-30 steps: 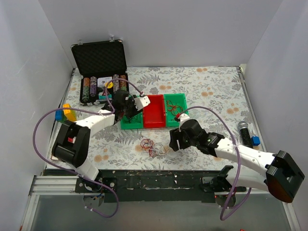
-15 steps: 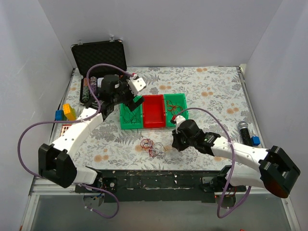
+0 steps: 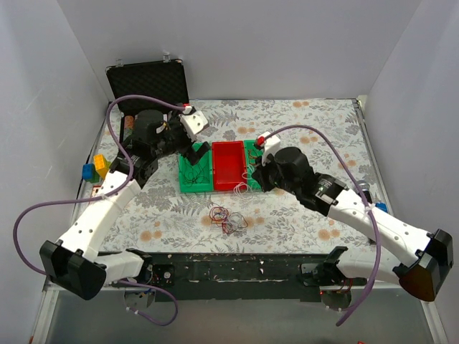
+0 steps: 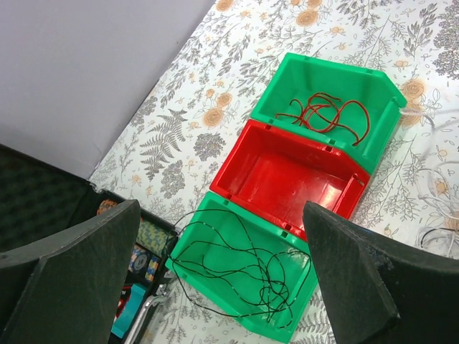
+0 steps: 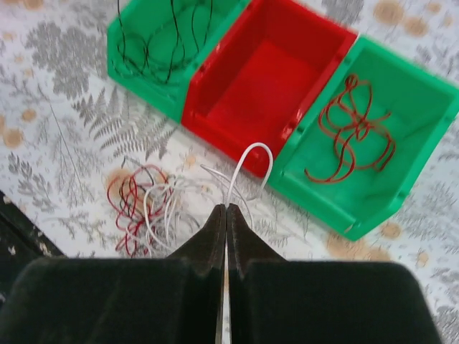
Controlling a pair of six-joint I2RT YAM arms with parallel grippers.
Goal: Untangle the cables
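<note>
The right gripper (image 5: 226,206) was pinched closed on a loop of thin white wire (image 5: 256,152) well above the table and clear of the small tangle of red and white wires (image 5: 147,208) lying on the floral tablecloth (image 5: 57,122). The left gripper (image 4: 221,215) hung with its jaws wide apart over a green plastic bin (image 4: 188,247) holding loose black wire (image 4: 251,269).

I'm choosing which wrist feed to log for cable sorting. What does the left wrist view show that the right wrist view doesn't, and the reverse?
Left wrist only: the open chip case and the left fingers spread wide, holding nothing. Right wrist only: the right fingers shut on a white cable loop, and the red-and-white tangle in full. Both: the empty red bin between two green bins, one with a red cable, one with a black cable.
</note>
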